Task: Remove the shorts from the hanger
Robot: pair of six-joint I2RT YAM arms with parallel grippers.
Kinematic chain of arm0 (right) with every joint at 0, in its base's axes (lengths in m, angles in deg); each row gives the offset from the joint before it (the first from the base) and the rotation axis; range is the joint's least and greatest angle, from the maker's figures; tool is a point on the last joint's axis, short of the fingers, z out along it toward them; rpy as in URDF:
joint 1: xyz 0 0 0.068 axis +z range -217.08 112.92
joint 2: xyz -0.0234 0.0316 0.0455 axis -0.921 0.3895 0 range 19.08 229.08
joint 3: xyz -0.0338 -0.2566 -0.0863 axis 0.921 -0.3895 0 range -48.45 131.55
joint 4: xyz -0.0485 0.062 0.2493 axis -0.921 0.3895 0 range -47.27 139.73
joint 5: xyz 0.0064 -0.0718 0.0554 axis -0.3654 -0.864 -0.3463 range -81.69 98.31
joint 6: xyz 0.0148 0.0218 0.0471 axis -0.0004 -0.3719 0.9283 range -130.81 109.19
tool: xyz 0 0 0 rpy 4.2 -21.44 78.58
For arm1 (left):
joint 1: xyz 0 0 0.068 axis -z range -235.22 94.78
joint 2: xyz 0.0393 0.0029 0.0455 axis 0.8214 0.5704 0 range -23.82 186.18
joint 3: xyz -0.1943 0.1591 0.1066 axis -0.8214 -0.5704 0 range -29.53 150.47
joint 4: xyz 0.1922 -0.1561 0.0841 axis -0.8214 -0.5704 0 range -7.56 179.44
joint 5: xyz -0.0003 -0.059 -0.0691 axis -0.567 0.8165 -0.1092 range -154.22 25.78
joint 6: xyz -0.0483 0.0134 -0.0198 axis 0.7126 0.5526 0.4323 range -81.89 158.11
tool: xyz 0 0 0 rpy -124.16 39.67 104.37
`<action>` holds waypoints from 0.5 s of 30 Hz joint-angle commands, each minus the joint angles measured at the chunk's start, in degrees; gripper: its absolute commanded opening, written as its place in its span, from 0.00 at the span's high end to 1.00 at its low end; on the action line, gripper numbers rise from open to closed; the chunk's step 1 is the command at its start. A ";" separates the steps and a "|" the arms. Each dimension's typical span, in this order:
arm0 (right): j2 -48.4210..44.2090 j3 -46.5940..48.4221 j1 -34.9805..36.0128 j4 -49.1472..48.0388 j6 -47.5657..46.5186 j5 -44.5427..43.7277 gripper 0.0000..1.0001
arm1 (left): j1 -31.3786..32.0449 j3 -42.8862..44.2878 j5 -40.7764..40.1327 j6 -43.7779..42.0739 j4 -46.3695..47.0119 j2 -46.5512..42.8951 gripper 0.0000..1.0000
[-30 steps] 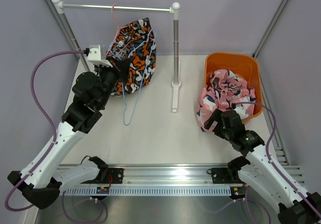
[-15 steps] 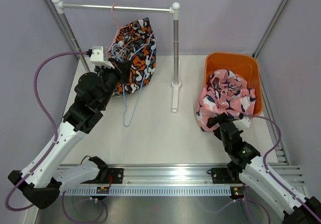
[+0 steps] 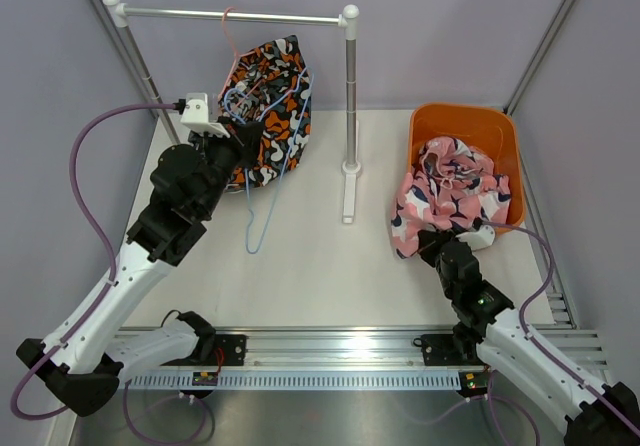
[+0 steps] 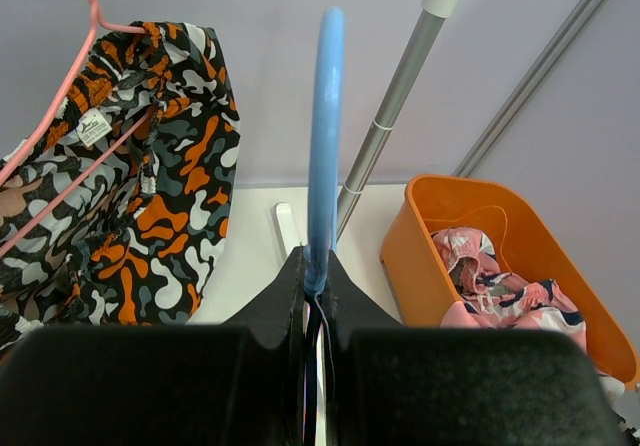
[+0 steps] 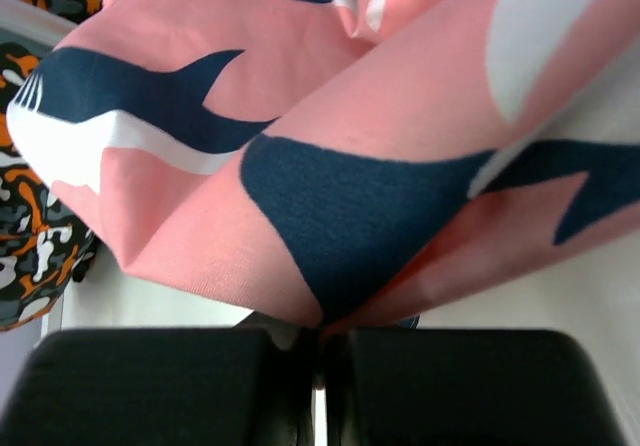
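Note:
The black shorts (image 3: 270,106) with orange and white blotches hang from a pink hanger (image 3: 228,41) on the rail. My left gripper (image 3: 246,132) is shut on a blue hanger (image 4: 325,136) that runs across these shorts and loops down toward the table (image 3: 262,216). The pink shorts (image 3: 450,188) lie heaped in the orange bin (image 3: 460,124) and spill over its near-left edge. My right gripper (image 3: 434,245) is shut on the hanging fold of the pink shorts (image 5: 300,116), which fills the right wrist view.
A metal rail (image 3: 230,14) spans the back on two posts. The right post (image 3: 351,96) stands on a white foot (image 3: 349,194) between the hanging shorts and the bin. Slanted frame poles (image 3: 545,51) border both sides.
The right gripper moved slightly toward the bin and closed on the pink shorts' overhanging fold. The left gripper stayed in place, still holding the blue hanger.

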 commanded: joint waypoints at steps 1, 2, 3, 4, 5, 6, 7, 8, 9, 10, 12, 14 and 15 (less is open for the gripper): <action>-0.28 4.46 0.40 -3.31 -2.71 7.03 1.00 | -0.13 1.49 0.64 -0.64 2.22 -0.37 1.00; -0.63 5.07 0.40 -3.04 -3.42 9.07 1.00 | -0.13 1.76 0.63 -0.64 1.95 -0.20 1.00; -0.72 7.25 0.31 -2.17 -3.68 10.83 1.00 | -0.13 1.85 0.55 -0.73 1.87 -0.19 1.00; -1.07 8.49 0.40 -1.38 -4.12 14.50 1.00 | -0.13 1.93 0.55 -0.82 1.78 -0.19 1.00; -1.08 9.55 0.31 -0.24 -4.73 16.36 1.00 | -0.13 2.11 0.37 -0.82 1.69 -0.28 1.00; -0.64 12.61 0.40 1.86 -5.52 19.86 1.00 | -0.13 2.11 0.37 -0.82 1.69 -0.28 1.00; -0.12 14.38 0.31 2.15 -6.05 21.81 1.00 | -0.13 2.28 0.37 -0.82 1.69 -0.20 1.00; 0.50 15.96 0.31 2.50 -6.84 23.48 1.00 | -0.13 2.29 0.37 -0.73 1.78 -0.19 1.00; 1.11 19.63 0.40 3.20 -7.29 24.72 1.00 | -0.13 2.37 0.37 -0.56 1.78 -0.02 1.00; 1.82 21.50 0.40 5.03 -7.29 25.25 1.00 | -0.13 2.46 0.46 -0.47 1.78 0.07 1.00; 1.91 26.84 0.40 7.84 -8.08 22.12 1.00 | -0.13 2.81 0.72 -0.38 1.78 0.24 1.00; 2.52 31.07 0.40 10.75 -9.30 17.11 1.00 | -0.13 3.16 0.90 -0.29 1.69 0.60 1.00; 4.01 35.53 0.40 13.72 -10.96 10.91 1.00 | -0.13 3.34 1.07 -0.20 1.60 0.86 1.00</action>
